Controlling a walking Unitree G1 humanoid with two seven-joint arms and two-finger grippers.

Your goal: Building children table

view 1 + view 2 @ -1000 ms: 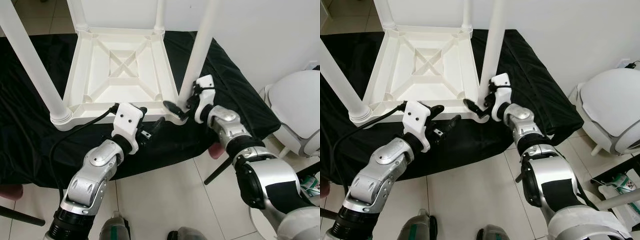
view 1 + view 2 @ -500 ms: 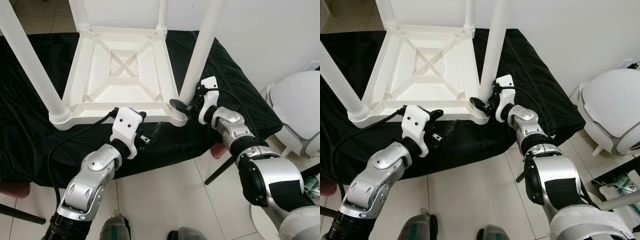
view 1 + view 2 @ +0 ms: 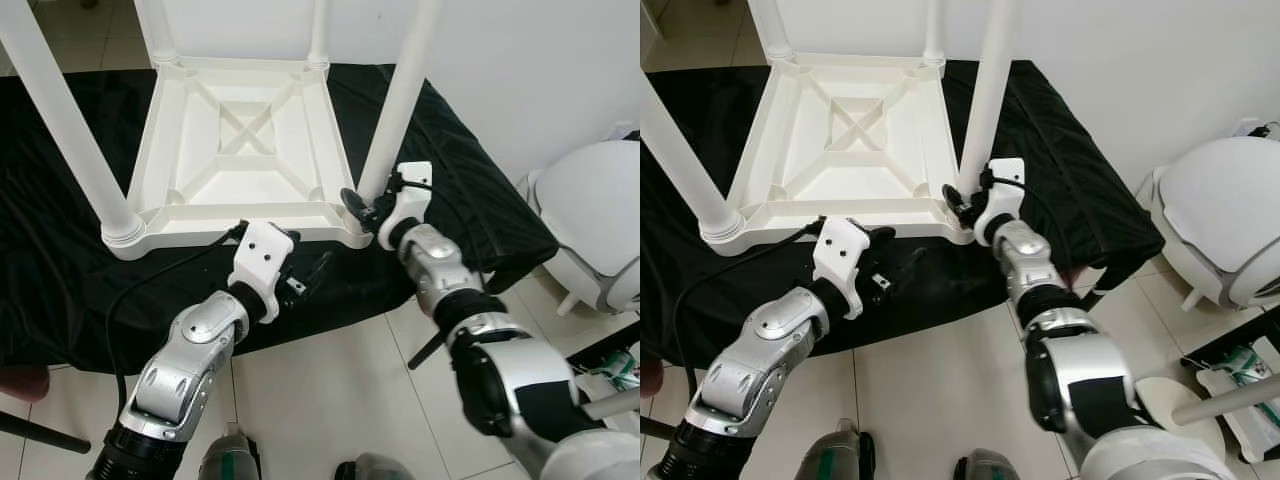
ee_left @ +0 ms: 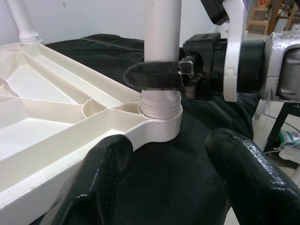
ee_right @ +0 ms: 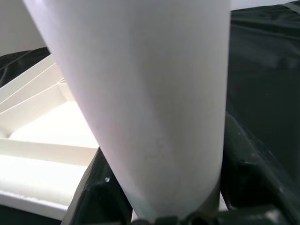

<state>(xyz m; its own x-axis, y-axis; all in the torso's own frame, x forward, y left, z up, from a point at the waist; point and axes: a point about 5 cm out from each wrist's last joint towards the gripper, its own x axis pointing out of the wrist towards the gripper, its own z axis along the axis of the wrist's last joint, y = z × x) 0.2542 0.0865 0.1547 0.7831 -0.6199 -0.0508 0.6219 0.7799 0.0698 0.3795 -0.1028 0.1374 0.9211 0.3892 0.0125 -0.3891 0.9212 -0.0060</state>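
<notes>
In the left eye view we see a white table (image 3: pixel 240 140) lying upside down on a black cloth (image 3: pixel 470 190), with its legs pointing up. Our right gripper (image 3: pixel 362 208) is at the near right corner of the table, and its two black fingers are closed around the bottom of the leg (image 3: pixel 397 95) that stands there. Our left gripper (image 3: pixel 312 272) hangs over the cloth just in front of the table's near edge.

In the right eye view a white round chair (image 3: pixel 1225 215) stands on the floor, well apart from the table on its right side.

In the left wrist view our left fingers (image 4: pixel 101 176) are spread wide with nothing between them. They point at the table's corner, where a black finger wraps around the leg just above its screw end.

In the right wrist view the leg sits tight between our two right fingers (image 5: pixel 248 173).
</notes>
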